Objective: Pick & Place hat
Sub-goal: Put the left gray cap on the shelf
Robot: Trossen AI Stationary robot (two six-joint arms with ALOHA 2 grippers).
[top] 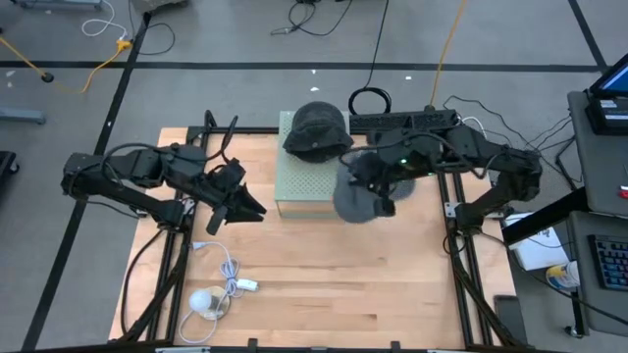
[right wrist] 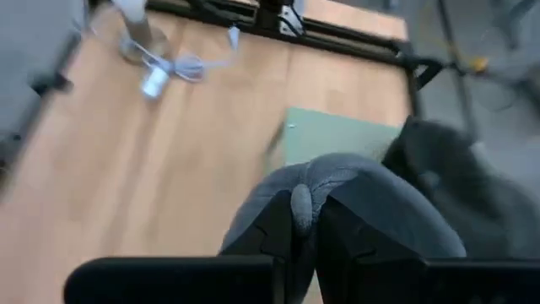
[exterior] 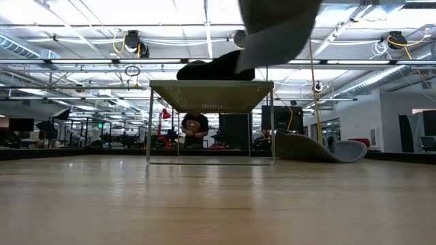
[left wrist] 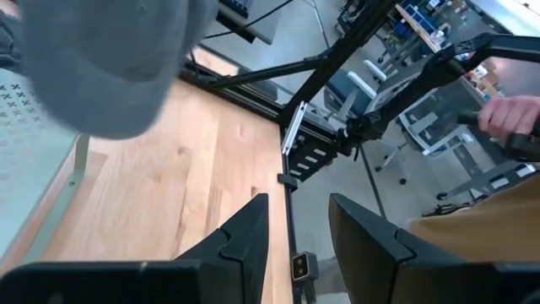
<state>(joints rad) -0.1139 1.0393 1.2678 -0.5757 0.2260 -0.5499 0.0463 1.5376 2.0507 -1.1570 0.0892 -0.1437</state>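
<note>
A grey hat hangs from my right gripper beside the right side of a green perforated stand. In the low view the grey hat is well above the table. A dark hat rests on top of the stand's far end, and the low view shows this dark hat there too. My left gripper is open, hovering just left of the stand and touching nothing. In its wrist view, the left gripper points toward the table's edge and the floor beyond. My right gripper pinches a raised fold of the grey hat's fabric between its two fingers. It comes from the table's right side, slanting down. The hat is lifted clear of the table and drapes below and around the fingers.
A white cable with a round white piece lies near the table's near left corner. A black power strip and cables run along the far edge. A person's hand shows beyond the table. Bare wood lies in the near middle.
</note>
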